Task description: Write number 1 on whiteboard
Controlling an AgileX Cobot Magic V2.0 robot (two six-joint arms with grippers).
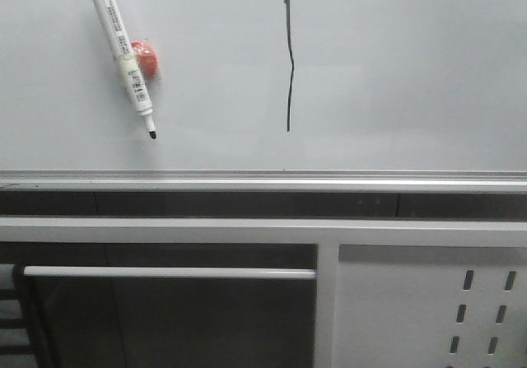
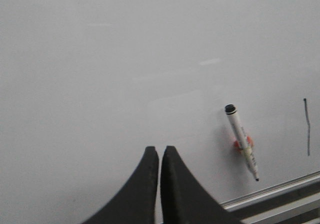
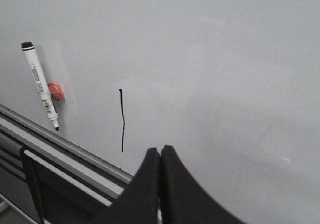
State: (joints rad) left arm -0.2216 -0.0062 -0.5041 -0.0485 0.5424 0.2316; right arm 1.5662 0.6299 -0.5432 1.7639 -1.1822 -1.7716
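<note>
The whiteboard (image 1: 395, 72) fills the upper front view above its silver rail (image 1: 263, 176). The number 1 (image 1: 289, 63) is a thin black near-vertical stroke with a kink midway; it also shows in the right wrist view (image 3: 122, 121) and the left wrist view (image 2: 307, 126). A white marker pen (image 1: 123, 51) hangs tip down on an orange magnet clip (image 1: 145, 59), left of the stroke. My left gripper (image 2: 160, 149) is shut and empty, away from the pen (image 2: 242, 141). My right gripper (image 3: 160, 149) is shut and empty, near the stroke. Neither gripper shows in the front view.
Below the rail are a dark shelf gap, a white frame with a horizontal bar (image 1: 169, 273) and a white perforated metal panel (image 1: 461, 310) at lower right. The pen and clip (image 3: 56, 91) also show in the right wrist view.
</note>
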